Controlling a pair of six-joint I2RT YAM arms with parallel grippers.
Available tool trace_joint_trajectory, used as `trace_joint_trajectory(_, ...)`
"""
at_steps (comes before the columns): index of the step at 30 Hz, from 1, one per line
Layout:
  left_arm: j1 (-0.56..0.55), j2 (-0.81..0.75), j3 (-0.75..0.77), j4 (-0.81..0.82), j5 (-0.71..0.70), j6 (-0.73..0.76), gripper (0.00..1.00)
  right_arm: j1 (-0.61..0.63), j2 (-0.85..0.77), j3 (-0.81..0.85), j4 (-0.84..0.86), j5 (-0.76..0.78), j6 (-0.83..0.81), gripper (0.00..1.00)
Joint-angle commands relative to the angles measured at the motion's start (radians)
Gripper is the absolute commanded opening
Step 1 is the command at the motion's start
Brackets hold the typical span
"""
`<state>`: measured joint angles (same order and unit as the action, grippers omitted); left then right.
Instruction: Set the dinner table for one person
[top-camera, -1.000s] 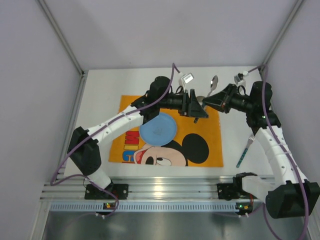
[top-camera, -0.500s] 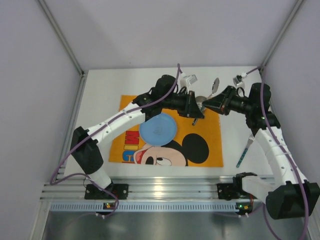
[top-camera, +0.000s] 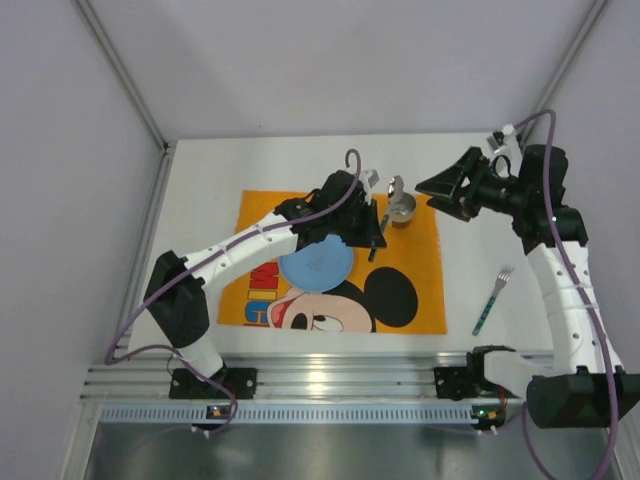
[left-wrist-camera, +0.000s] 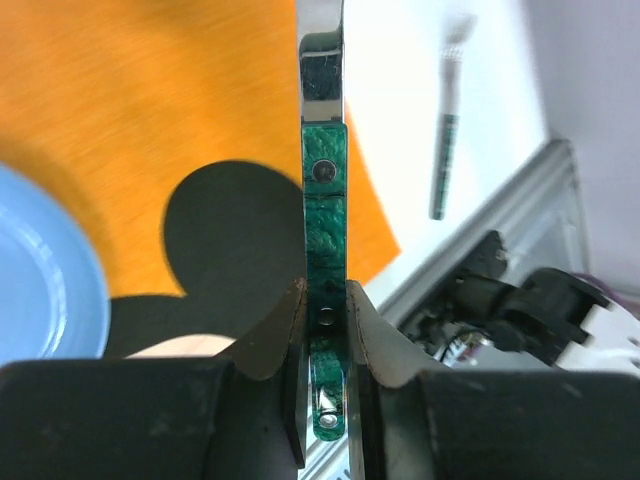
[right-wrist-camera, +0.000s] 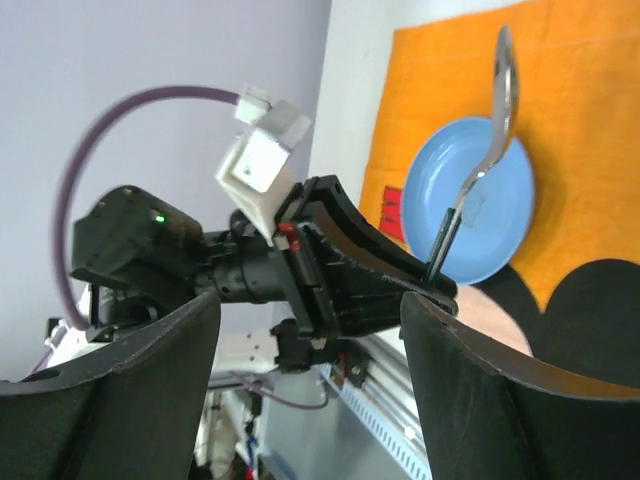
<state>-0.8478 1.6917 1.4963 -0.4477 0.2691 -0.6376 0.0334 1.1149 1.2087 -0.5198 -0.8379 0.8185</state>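
The left claw (left-wrist-camera: 325, 315) is pressed together on the green handle of the spoon (left-wrist-camera: 323, 200), pinching it low, close to the handle's end; the steel bowl sticks out well beyond the fingers. The right claw (top-camera: 437, 189) is spread wide and holds nothing; it hangs off the mat's far right corner, facing the spoon.

The table (top-camera: 210, 170) is the white top under everything; the orange mat (top-camera: 420, 300) lies on it, with the plate (top-camera: 316, 262) on the mat and a small metal cup (top-camera: 403, 211) near the mat's far right edge; the fork (top-camera: 490, 302) lies on bare table right of the mat.

From above, the spoon's bowl sits just beside the cup; whether they touch I cannot tell.

Risks, as I judge them: the grip is near one end, so the long free part can swing or slip in the pinch if the wrist turns fast; a sweep toward the right could clip the cup and tip it; lowering here would drop the spoon onto the plate's rim or the cup rather than flat beside the plate; the right claw is near enough that a careless move could bump the two arms together.
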Motion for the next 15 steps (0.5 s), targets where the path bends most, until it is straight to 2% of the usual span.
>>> trace_joint_trajectory(1,-0.017,-0.017,-0.054,-0.023,-0.162,-0.073,0.00,-0.070,-0.056,0.100,-0.245,0.069,-0.145,0.73)
trace_joint_trajectory(7,-0.056,0.058,-0.079,-0.006,-0.237,-0.143,0.00,-0.096,-0.116,0.132,-0.501,0.172,-0.260,0.72)
trace_joint_trajectory(15,-0.079,0.170,-0.073,0.014,-0.301,-0.223,0.00,-0.101,-0.165,0.126,-0.626,0.200,-0.317,0.72)
